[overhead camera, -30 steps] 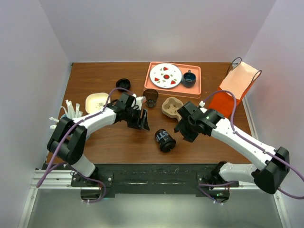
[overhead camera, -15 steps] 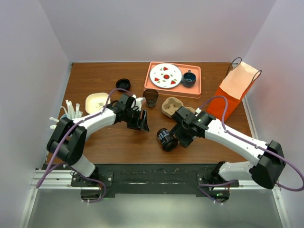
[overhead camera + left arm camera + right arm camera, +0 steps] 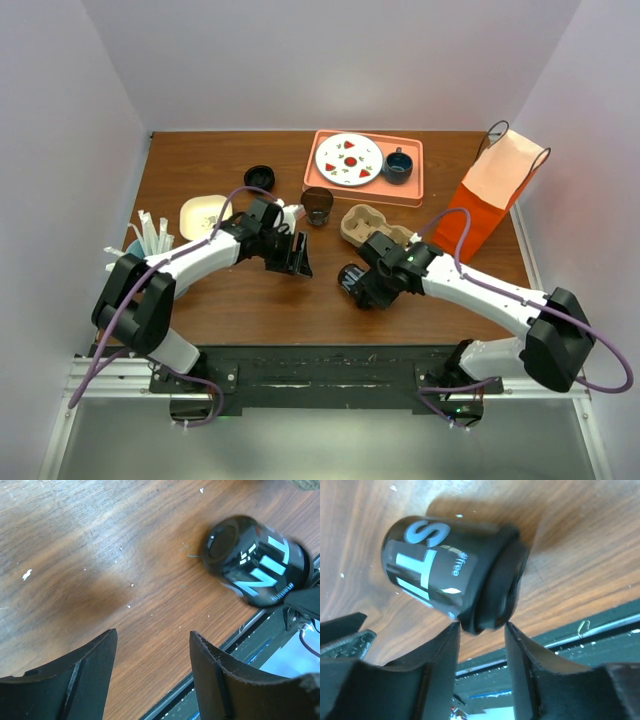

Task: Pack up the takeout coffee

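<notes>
Packing barely started: the takeout coffee (image 3: 350,280) lies tipped near centre, right gripper (image 3: 481,626) straddling its lid, clamp uncertain, left gripper (image 3: 152,634) open, empty.

Left tool (image 3: 152,640): its two dark fingers (image 3: 90,675) stand apart at the lower frame edge, with only bare wooden counter (image 3: 100,555) between them. Ahead and to the right of the tool, well apart from it, the takeout coffee (image 3: 255,560) lies on its side, one round end turned toward the tool, pale lettering on its wall.
</notes>
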You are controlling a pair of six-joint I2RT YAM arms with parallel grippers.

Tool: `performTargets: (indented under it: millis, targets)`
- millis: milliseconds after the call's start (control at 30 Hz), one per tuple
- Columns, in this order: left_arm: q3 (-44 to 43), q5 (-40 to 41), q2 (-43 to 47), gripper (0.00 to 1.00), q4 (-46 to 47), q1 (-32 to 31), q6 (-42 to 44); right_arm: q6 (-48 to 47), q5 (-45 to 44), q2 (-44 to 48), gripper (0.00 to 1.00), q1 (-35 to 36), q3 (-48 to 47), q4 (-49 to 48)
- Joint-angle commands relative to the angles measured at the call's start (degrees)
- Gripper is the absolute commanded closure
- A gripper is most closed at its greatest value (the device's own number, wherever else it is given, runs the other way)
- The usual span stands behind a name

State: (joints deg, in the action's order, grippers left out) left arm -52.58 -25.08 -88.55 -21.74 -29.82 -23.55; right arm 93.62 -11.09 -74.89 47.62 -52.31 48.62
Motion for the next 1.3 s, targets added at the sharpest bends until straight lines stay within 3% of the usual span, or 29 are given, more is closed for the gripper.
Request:
performTargets:
  millis: [0, 33, 133, 400, 567, 633, 767, 1000, 1267]
  targets:
    - [0.02, 0.47, 3.65, 0.36, -0.06, -0.5, 0.17, 1.04, -7.62, 0.1, 0.63, 0.2, 0.37, 0.15]
    - [0.02, 0.65, 3.91, 0.36, -0.15, -0.5, 0.0, 0.6, -8.24, 0.36, 0.7, 0.2, 0.11, 1.03]
    - [-0.07, 1.08, 4.7, 0.36, -0.5, -0.41, -0.09, -1.34, -9.99, 0.36, 0.8, 0.2, -1.12, 3.49]
    - [0.46, 3.02, 6.55, 0.36, -0.68, -0.5, 0.26, -8.37, -15.53, -0.69, 0.85, 0.2, -9.02, 12.45]
    - [1.16, 3.9, 6.9, 0.36, 0.2, -0.41, 0.26, -25.37, -15.89, -0.52, 0.75, 0.2, -12.99, 10.72]
    - [1.07, 3.9, 6.64, 0.36, 0.29, -0.41, 0.35, -27.35, -15.72, 0.62, 0.63, 0.2, -12.38, 9.57]
    - [1.07, 3.81, 6.38, 0.36, 0.82, -0.41, 0.17, -28.77, -14.93, 2.56, 0.48, 0.11, -8.87, 5.87]
    - [-0.24, 3.72, 5.06, 0.36, -0.06, -0.41, 0.52, -29.29, -14.84, -1.83, 0.45, -0.33, -7.89, 2.89]
    - [-1.21, 4.86, 5.41, 0.36, -2.52, -0.41, 1.84, -30.43, -15.54, -7.63, 0.5, -1.39, -6.75, -2.12]
